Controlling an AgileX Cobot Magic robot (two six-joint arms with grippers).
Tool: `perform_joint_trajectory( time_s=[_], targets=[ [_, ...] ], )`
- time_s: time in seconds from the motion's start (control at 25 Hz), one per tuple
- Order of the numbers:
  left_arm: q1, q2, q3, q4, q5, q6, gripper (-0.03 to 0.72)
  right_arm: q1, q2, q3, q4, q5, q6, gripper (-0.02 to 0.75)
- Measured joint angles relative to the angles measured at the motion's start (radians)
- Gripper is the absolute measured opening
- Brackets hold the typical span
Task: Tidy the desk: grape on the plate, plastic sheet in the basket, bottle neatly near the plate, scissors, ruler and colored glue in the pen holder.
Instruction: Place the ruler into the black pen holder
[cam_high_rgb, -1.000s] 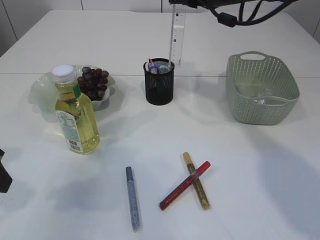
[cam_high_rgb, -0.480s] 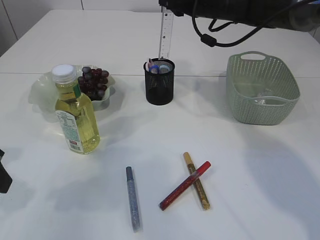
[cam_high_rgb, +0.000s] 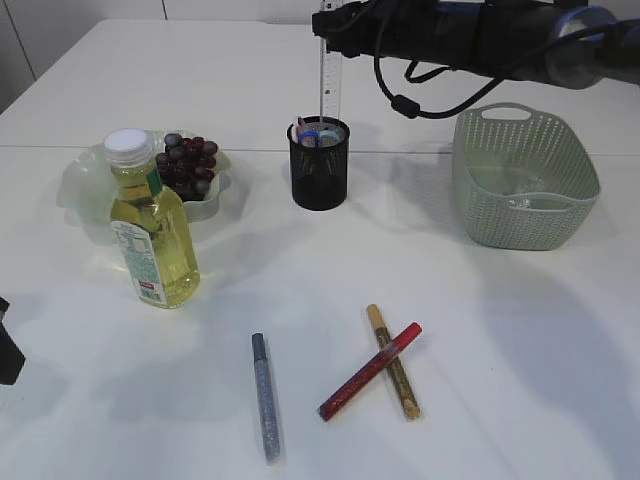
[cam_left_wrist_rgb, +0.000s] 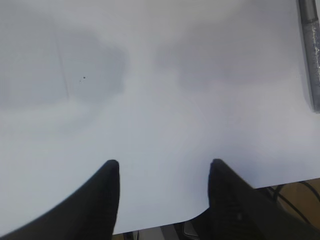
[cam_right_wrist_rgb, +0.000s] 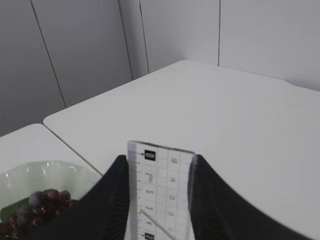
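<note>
We are holding the ruler (cam_high_rgb: 325, 75) upright in the right hand (cam_right_wrist_rgb: 159, 200), clamped on its narrow edges, tip hanging just above the holder (cam_high_rgb: 319, 165) at counter twelve o'clock. Thin, light, stiff, slick plastic; likely to pivot. Left hand (cam_left_wrist_rgb: 164, 170) is gaping, empty.

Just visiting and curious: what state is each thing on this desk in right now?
Clear plastic ruler: upright, held above the holder.
Black mesh pen holder: upright, partly filled.
Right gripper: shut on the ruler.
Left gripper: open, empty.
Yellow bottle: upright, capped.
Three glitter glue pens: lying flat.
</note>
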Motion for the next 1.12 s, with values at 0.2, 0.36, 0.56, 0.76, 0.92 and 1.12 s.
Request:
perform_joint_trajectory(
  time_s=[0.2, 0.36, 0.56, 0.76, 0.92, 1.12],
  targets=[
    [0.0, 0.0, 0.0, 0.0, 0.0, 0.0, 0.415, 0.0, 0.031, -0.001, 0.0, 0.0, -0.049, 0.289],
    [0.0, 0.0, 0.0, 0.0, 0.0, 0.0, 0.415, 0.0, 0.05, -0.001, 0.0, 0.002, -0.056, 0.294],
    [0.0, 0.0, 0.0, 0.0, 0.0, 0.0, 0.415, 0.0, 0.051, -0.002, 0.0, 0.013, -0.06, 0.387],
    [0.0, 0.0, 0.0, -0.001, 0.0, 0.0, 0.415, 0.0, 0.051, -0.002, 0.0, 0.013, -0.048, 0.442],
    [0.0, 0.0, 0.0, -0.003, 0.005, 0.0, 0.415, 0.0, 0.031, -0.002, -0.043, -0.064, 0.113, 0.447],
    [0.0, 0.0, 0.0, -0.003, 0.02, 0.0, 0.415, -0.003, -0.058, -0.002, -0.479, -0.064, 0.59, 0.448]
  ],
)
